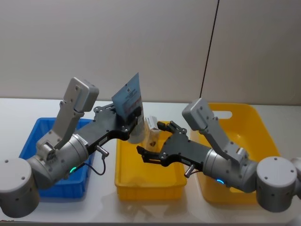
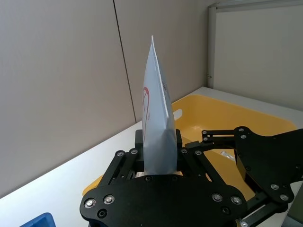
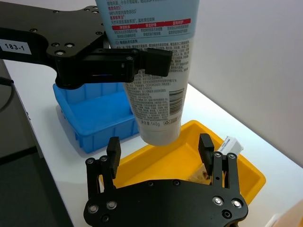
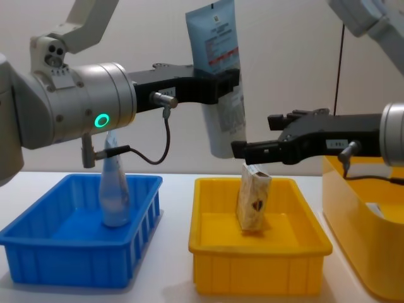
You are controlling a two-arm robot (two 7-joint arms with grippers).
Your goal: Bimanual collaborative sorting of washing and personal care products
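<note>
Left gripper [image 1: 129, 120] clenched on tube [image 1: 128, 95] mid-body; right gripper [image 1: 151, 138] spread wide at lower end — centre jaws, close squarely before left lets go

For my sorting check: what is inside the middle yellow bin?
One beige packet stands inside the bin. The open right gripper above hides part of the floor; the left gripper holds a tube higher.

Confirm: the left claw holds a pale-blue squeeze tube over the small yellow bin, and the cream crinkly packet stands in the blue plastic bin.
Wrong bin: the chest view shows the cream crinkly packet standing in the small yellow plastic bin. The left claw does hold the pale-blue squeeze tube.
</note>
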